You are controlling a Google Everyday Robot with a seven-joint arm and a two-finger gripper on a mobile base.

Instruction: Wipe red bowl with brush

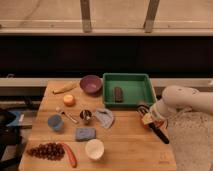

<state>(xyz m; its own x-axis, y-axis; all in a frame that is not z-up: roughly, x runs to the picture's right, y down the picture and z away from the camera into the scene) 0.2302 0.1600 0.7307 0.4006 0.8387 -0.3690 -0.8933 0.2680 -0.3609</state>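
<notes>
**Brush at the bowl, wipe half done**

Gripper (148,119) hangs at the right edge of the desk, clamped on the brush (161,134), whose black handle slants toward the near-right corner. Red bowl (143,107) sits just under it, mostly hidden, so I'd judge the wipe in hand but unfinished. Lifting away is left. Counted: one red bowl, one brush, one purple bowl (91,84), one tray (135,92), three cups — blue cup (55,122), white cup (94,148), metal cup.
</notes>
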